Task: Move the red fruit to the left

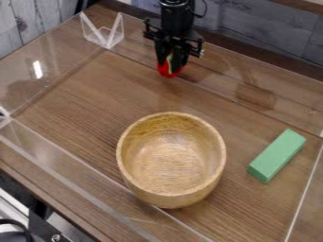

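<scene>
while shut, tool (173,66) grips red fruit (169,69).

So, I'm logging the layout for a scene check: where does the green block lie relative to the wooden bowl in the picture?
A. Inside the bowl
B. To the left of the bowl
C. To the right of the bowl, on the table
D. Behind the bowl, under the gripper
C: the green block lies flat on the table right of the wooden bowl, apart from it.
</scene>
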Controlling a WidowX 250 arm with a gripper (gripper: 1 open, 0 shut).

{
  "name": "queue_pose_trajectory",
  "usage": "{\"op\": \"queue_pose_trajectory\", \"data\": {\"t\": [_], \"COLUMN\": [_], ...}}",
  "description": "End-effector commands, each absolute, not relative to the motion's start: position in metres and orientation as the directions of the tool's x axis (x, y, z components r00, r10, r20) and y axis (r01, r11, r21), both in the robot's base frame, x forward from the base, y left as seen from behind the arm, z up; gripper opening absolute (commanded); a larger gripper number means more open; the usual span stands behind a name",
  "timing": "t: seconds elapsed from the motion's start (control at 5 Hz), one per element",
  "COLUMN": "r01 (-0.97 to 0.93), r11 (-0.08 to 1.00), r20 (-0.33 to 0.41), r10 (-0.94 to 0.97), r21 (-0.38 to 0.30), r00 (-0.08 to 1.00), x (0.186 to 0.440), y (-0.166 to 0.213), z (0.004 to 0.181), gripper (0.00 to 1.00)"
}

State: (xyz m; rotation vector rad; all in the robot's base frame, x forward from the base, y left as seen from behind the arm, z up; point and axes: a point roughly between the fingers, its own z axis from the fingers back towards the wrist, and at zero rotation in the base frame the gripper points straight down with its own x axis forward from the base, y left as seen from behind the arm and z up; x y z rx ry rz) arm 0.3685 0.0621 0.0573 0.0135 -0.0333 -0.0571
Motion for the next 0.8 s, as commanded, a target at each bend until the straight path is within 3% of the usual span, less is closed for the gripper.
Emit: {"op": "queue_pose_trajectory", "data": {"t": [0.0, 0.4, 0.6], "r01": [-0.004, -0.027, -0.005], "r11": [1.000, 1.000, 1.000], "r20": [0.075, 0.087, 0.096], "r10": [0.002, 0.027, 0.006], "r21": [0.021, -0.005, -0.016], "r00": [0.997, 0.996, 0.995], "x": [0.374, 0.358, 0.356], "y": [0.070, 0.065, 0.080], "z": [0.065, 0.082, 0.100], "gripper": [0.00, 0.00, 0.00]}}
